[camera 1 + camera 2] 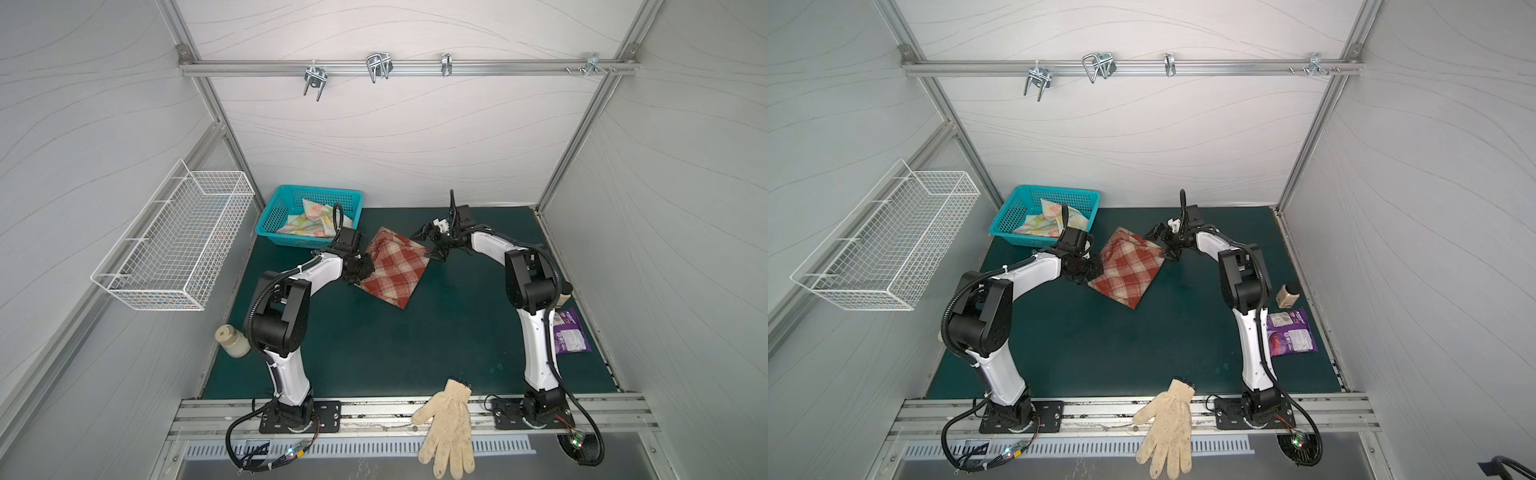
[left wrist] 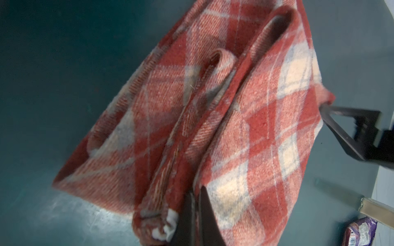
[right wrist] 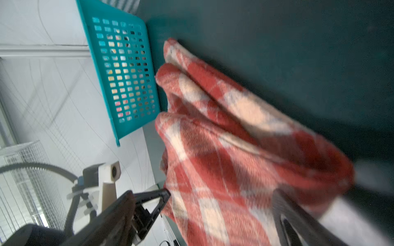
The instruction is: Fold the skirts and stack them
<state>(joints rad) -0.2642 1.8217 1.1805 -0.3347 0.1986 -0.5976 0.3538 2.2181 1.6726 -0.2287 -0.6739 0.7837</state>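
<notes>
Left pincer (image 2: 196, 191) clenched, seemingly on plaid skirt (image 2: 255, 127); right pincer (image 3: 221, 192) released; purple packet (image 1: 1289, 332) lettering unreadable.

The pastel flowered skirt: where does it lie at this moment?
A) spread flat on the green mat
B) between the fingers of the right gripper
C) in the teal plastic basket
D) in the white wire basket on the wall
C: in both top views the pastel flowered skirt lies crumpled inside the teal plastic basket, at the back of the mat.
</notes>
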